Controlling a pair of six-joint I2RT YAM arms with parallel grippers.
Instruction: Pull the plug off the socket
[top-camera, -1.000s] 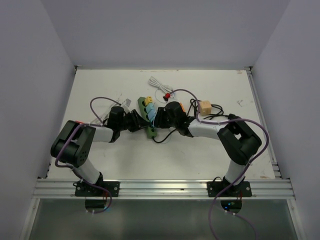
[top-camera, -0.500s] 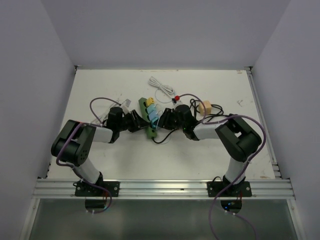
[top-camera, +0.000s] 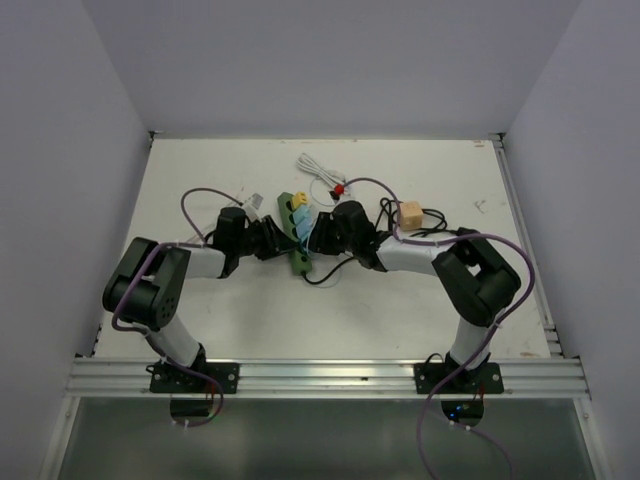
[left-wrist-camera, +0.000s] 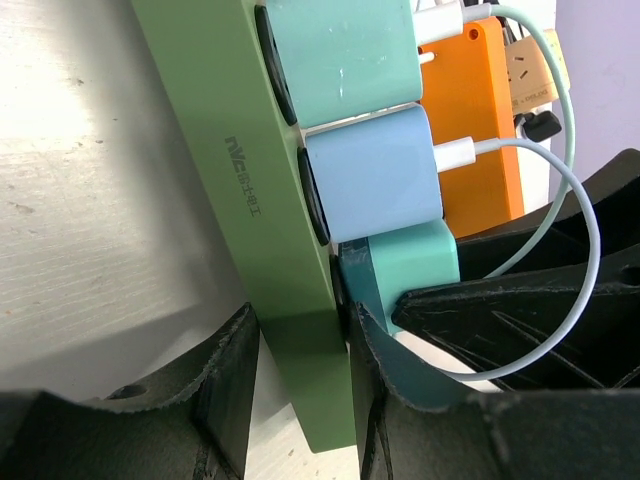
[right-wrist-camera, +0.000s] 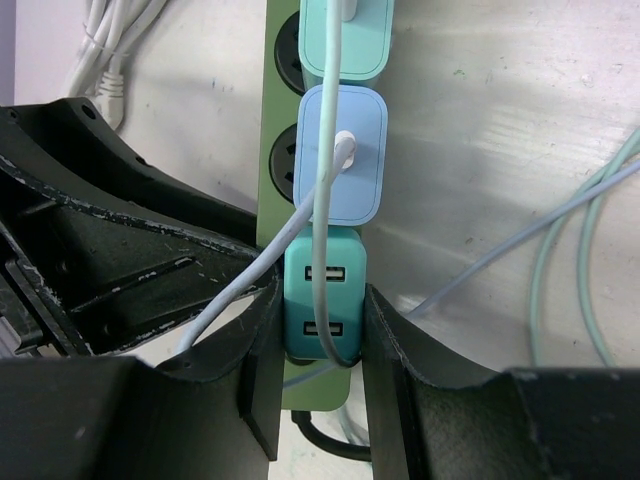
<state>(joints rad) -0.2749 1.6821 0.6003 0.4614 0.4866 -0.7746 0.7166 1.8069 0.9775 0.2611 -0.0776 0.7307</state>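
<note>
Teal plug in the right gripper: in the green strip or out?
In. The teal plug sits flush against the green strip, like the blue plug beside it.

Your socket (left-wrist-camera: 270, 200) is smooth matt green plastic; the teal plug (right-wrist-camera: 322, 300) and pale blue plug (left-wrist-camera: 370, 175) are smooth plastic with a soft sheen. The fingers (right-wrist-camera: 258, 360) of the right gripper (right-wrist-camera: 322, 325) are black plastic, ribbed and scuffed pale at the edges; the table (left-wrist-camera: 90, 200) looks matt white and faintly grainy.
</note>
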